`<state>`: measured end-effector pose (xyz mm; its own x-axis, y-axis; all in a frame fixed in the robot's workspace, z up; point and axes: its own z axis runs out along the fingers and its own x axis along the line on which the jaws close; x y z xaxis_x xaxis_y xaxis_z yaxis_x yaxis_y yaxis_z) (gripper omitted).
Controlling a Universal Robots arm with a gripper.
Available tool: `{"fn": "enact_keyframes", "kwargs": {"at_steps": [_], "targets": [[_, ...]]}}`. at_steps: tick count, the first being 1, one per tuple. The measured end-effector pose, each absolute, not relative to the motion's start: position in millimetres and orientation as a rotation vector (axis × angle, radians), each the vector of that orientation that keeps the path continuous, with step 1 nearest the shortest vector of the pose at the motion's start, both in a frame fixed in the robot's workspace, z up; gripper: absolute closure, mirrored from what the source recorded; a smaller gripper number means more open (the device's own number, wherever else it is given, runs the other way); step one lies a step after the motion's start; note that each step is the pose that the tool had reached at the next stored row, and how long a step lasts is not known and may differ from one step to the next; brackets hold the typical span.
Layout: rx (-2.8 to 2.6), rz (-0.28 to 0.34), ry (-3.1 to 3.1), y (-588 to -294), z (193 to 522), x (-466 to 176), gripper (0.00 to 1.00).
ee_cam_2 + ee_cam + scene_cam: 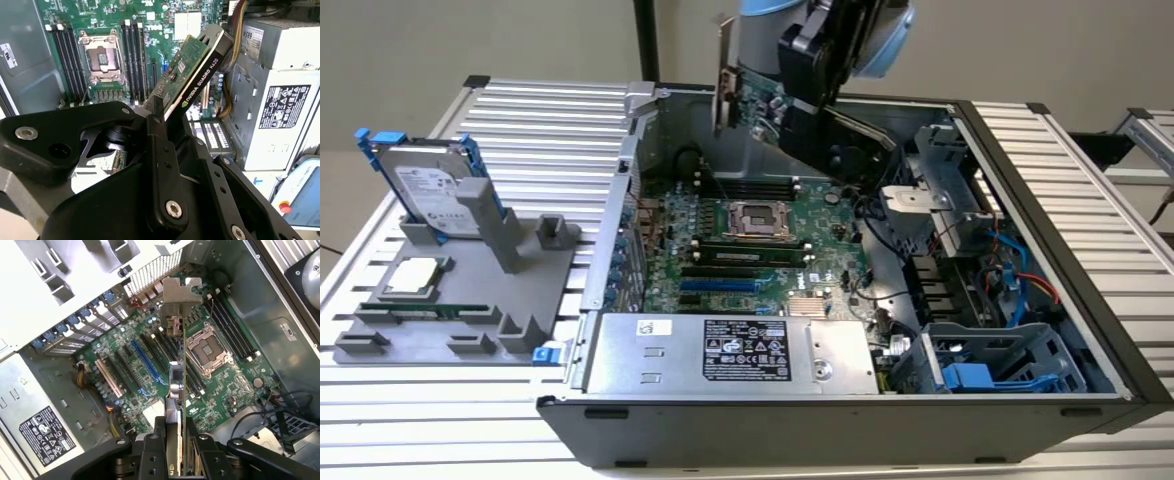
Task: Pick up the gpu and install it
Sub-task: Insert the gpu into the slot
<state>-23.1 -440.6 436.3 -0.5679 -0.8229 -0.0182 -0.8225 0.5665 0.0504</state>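
A: The exterior view?
B: High, set back, looking down into the open case (854,435).
A: Both wrist views?
B: Close behind the gripper (176,435), looking down past the gpu (187,70) at the same motherboard (834,220).

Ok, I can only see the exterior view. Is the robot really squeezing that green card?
Observer: Yes. In the first wrist view the gripper is shut on the gpu, clamping both faces.
Operator: Does it have a black side?
Observer: In the second wrist view one face carries a black cooler.
Operator: Is it over the blue slot?
Observer: Not in the first wrist view: its edge runs over the memory slots beside the CPU socket, apart from the long blue slot.
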Motion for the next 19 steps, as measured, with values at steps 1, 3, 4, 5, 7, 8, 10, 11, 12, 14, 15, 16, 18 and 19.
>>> {"fn": "enact_keyframes", "kwargs": {"at_steps": [1,3,4,5,7,8,10,11,12,14,15,16,18,19], "targets": [[1.467,-0.083,-2.769,-440.6,436.2,-23.1,1.00],[1.487,-0.083,-2.757,-440.6,436.3,-23.1,1.00],[1.498,-0.083,-2.751,-440.6,436.2,-23.1,1.00],[1.508,-0.083,-2.745,-440.6,436.2,-23.1,1.00],[1.525,-0.083,-2.735,-440.6,436.3,-23.1,1.00],[1.533,-0.083,-2.731,-440.6,436.3,-23.1,1.00],[1.547,-0.083,-2.722,-440.6,436.3,-23.1,1.00],[1.550,-0.083,-2.721,-440.6,436.2,-23.1,1.00],[1.550,-0.083,-2.721,-440.6,436.3,-23.1,1.00],[1.550,-0.083,-2.721,-440.6,436.2,-23.1,1.00],[1.550,-0.083,-2.721,-440.6,436.3,-23.1,1.00],[1.550,-0.083,-2.721,-440.6,436.3,-23.1,1.00],[1.552,-0.083,-2.720,-440.6,436.2,-23.1,1.00],[1.555,-0.083,-2.718,-440.6,436.3,-23.1,1.00]]}}
